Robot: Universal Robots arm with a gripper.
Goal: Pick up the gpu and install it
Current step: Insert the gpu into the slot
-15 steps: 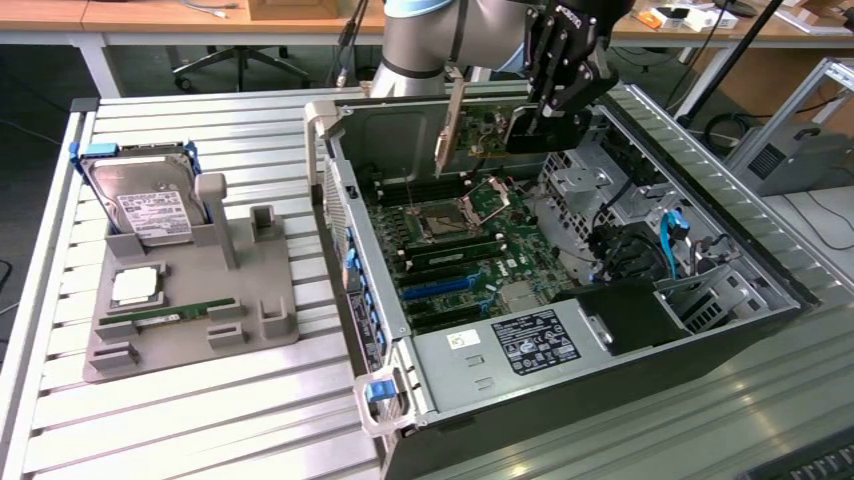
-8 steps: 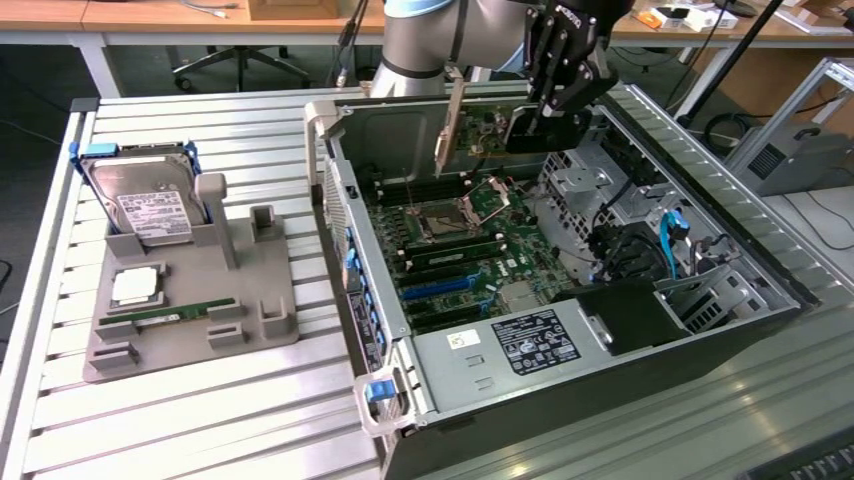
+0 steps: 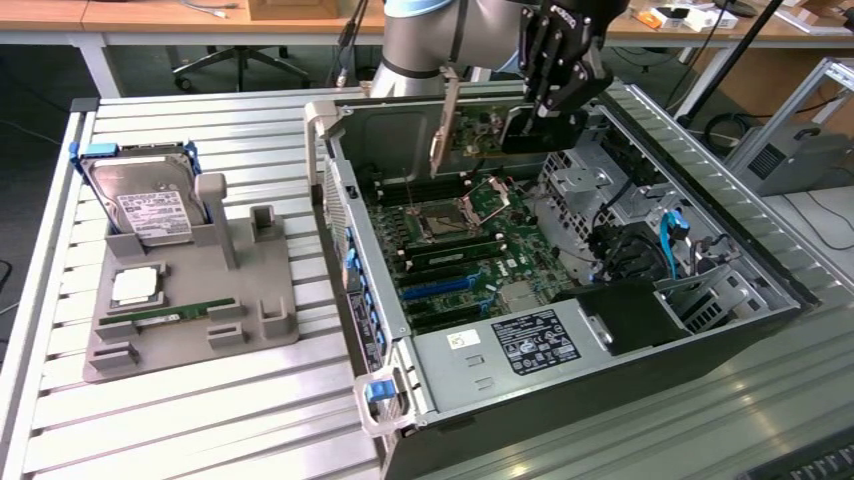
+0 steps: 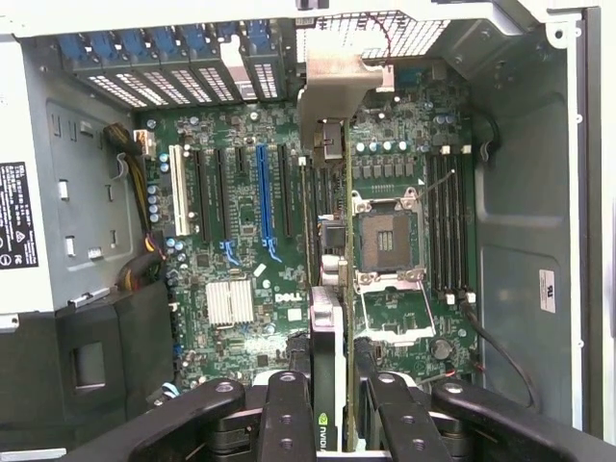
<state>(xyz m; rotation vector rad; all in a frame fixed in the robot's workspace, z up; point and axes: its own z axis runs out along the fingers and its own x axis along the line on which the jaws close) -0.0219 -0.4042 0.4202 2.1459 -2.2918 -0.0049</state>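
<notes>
The claw [image 3: 545, 118] is pinching the gpu [image 3: 481, 135] between its fingers and holds it up above the open computer case [image 3: 441, 385]. The card hangs on its thin edge. Its silver end bracket [image 3: 450, 115] is on the end toward the case wall with the blue clips [image 3: 354, 270] — the card is not in a slot yet.

In the wrist view the gpu [image 4: 325, 337] looks like a thin strip over the motherboard [image 4: 231, 250]. It runs between the long slots [image 4: 263, 192] and the square chip socket [image 4: 385, 236].

To do this part well, I think the card must be kept straight up and down and lined up along one slot. The bracket must meet its gap in the wall too. Slow and gentle seems best — a tilt could jam it.

Some things are hard to see. The card's bottom edge is hidden, so I cannot tell which slot it is over. Its fan side is turned toward the outside camera. The hard drive [image 3: 147, 205] sits well apart, on the gray holder [image 3: 240, 290] on the worktop [image 3: 200, 410].
</notes>
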